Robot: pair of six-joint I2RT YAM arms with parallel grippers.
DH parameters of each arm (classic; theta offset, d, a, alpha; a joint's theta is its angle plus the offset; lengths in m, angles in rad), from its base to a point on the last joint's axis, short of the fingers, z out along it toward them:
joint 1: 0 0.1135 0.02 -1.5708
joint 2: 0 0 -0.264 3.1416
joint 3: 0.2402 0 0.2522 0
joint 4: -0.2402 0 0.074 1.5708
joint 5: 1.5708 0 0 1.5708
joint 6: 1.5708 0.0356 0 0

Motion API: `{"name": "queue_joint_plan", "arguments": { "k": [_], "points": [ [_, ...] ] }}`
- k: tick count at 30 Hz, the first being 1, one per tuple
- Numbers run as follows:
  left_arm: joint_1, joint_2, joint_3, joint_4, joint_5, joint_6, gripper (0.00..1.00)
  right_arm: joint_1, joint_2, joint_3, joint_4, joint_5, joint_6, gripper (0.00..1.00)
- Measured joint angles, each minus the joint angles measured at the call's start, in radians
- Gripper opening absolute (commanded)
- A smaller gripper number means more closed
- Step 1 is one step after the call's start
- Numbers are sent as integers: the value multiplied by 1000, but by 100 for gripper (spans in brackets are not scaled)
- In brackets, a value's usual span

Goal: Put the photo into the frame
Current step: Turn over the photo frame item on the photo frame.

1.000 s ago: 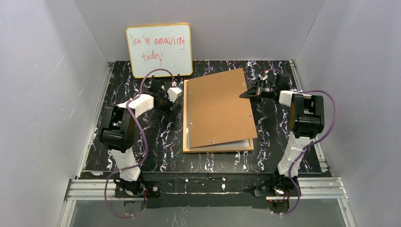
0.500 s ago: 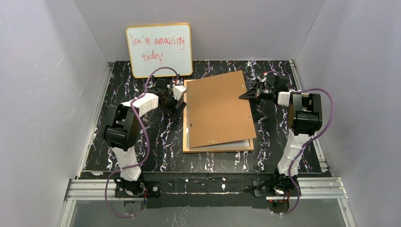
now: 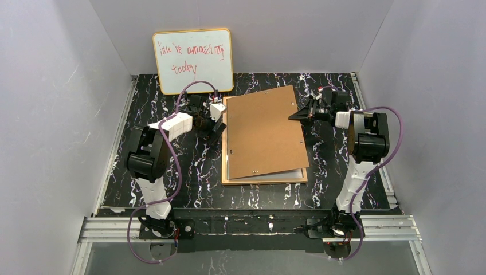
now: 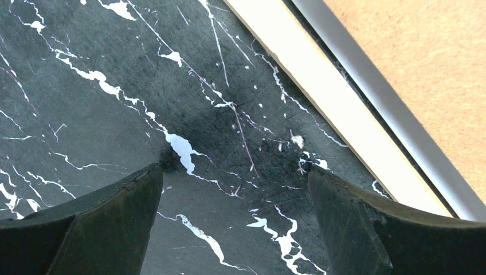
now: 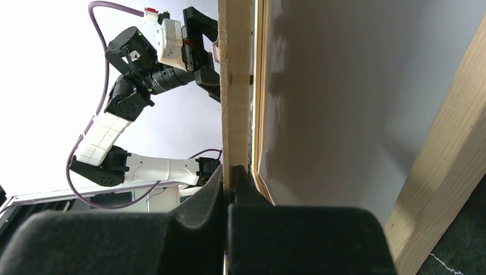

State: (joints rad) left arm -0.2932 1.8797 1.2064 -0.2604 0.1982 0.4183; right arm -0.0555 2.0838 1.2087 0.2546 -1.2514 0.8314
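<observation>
The golden-wood frame (image 3: pixel 263 181) lies face down in the middle of the table. Its brown fibreboard back (image 3: pixel 263 132) rests on it askew, turned a little anticlockwise, with its right edge lifted. My right gripper (image 3: pixel 299 113) is shut on that right edge; in the right wrist view the pads (image 5: pixel 212 197) pinch the thin board (image 5: pixel 235 86). A pale sheet (image 5: pixel 344 114) lies in the frame under the board; no colour print of the photo shows. My left gripper (image 3: pixel 213 127) is open and empty (image 4: pixel 235 223), low over the table beside the frame's left rail (image 4: pixel 321 86).
A yellow-rimmed whiteboard (image 3: pixel 193 60) with red handwriting leans on the back wall at the left. Grey walls close in the table on three sides. The table (image 3: pixel 172 177) is black marble-patterned, with a metal rail along the near edge.
My left gripper has moved back and right, closer to the frame's upper left rail. My right gripper has sunk slightly, still shut on the board's edge.
</observation>
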Motion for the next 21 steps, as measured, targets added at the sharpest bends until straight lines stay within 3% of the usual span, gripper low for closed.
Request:
{"name": "queue_joint_plan", "arguments": {
  "k": [21],
  "points": [
    [-5,6,5,3,2,0,96,11,40,1,-34,45,-60,1]
  ]
}}
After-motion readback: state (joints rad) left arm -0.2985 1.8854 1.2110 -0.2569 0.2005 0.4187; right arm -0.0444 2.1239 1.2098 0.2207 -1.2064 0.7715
